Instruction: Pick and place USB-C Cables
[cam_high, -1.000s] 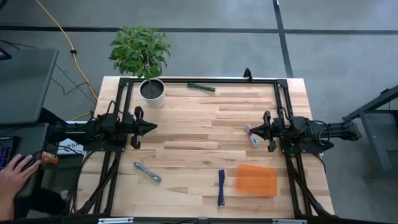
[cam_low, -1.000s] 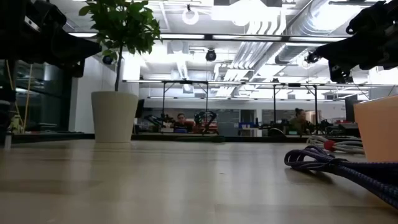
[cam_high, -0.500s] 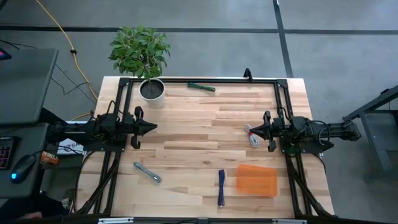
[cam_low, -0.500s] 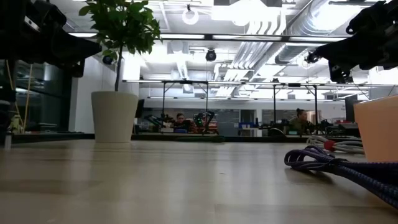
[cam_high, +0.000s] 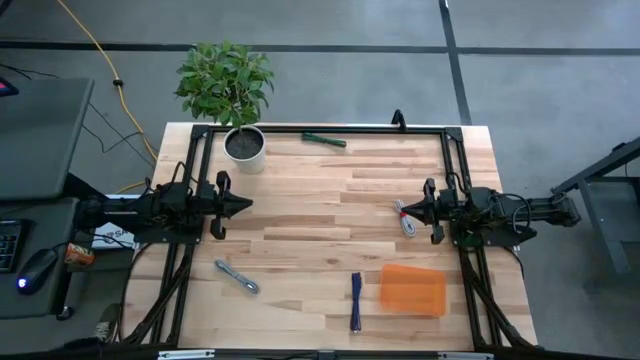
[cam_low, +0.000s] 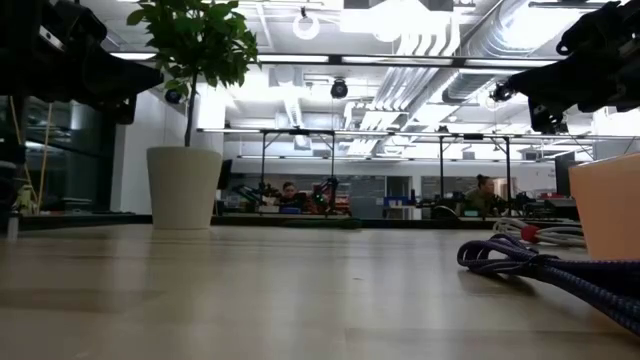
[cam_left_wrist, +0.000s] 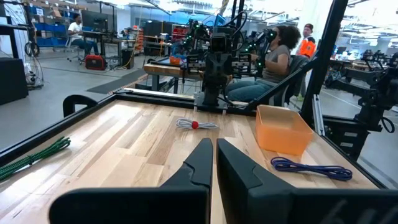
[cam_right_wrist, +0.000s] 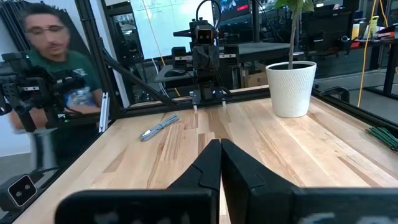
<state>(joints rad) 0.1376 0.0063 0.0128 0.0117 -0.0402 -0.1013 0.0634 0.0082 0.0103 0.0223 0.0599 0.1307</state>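
High view: blue cable (cam_high: 355, 300) lies lengthwise front-to-back; both arms' jaws closed, empty

Robotics lab: exposed ceiling ducts (cam_low: 420, 70), rows of benches (cam_low: 330, 215) with rigs, seated people (cam_left_wrist: 277, 53).

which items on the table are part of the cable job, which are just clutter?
Job: green cable, grey cable, blue cable, white-red cable; none gripped yet.

Clutter or unclear: potted plant, orange tray (may be the drop spot), yellow cord on the floor.
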